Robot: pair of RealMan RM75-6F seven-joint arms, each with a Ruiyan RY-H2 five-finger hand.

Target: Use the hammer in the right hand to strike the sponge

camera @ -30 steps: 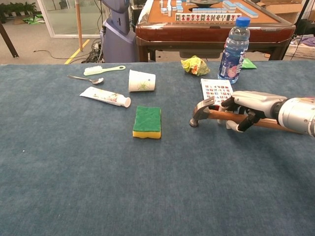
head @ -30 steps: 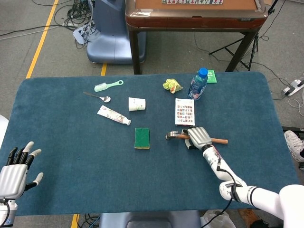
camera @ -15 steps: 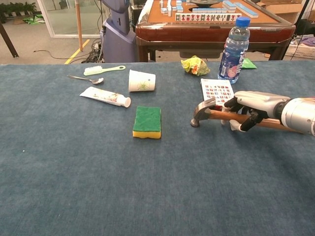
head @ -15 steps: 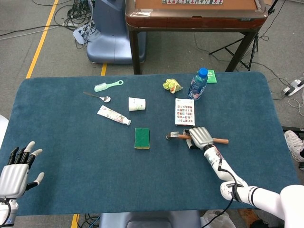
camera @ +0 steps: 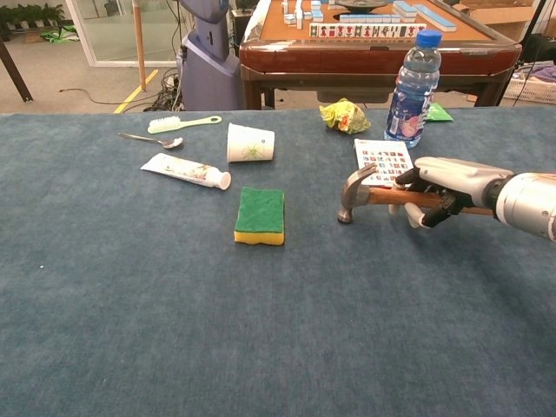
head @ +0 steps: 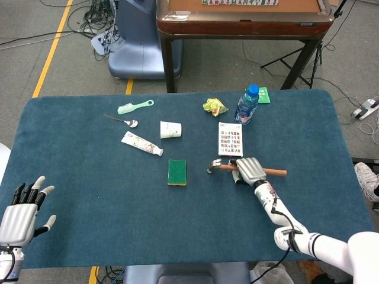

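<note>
A green-topped sponge (head: 176,171) (camera: 261,215) with a yellow base lies flat on the blue table (head: 89,177). My right hand (head: 249,170) (camera: 443,191) grips the wooden handle of a hammer (head: 220,167) (camera: 358,195), to the right of the sponge. The metal head hangs slightly above the cloth, pointing towards the sponge, with a gap between them. At the near left corner my left hand (head: 19,213) hovers with fingers spread and nothing in it; the chest view does not show it.
Behind the sponge lie a toothpaste tube (camera: 186,170), a tipped paper cup (camera: 250,142), a spoon (camera: 153,139) and a toothbrush (camera: 182,123). A card sheet (camera: 382,159), water bottle (camera: 412,88) and crumpled wrapper (camera: 344,115) stand beyond the hammer.
The right hand has closed further around the hammer. The left hand has stayed in place.
</note>
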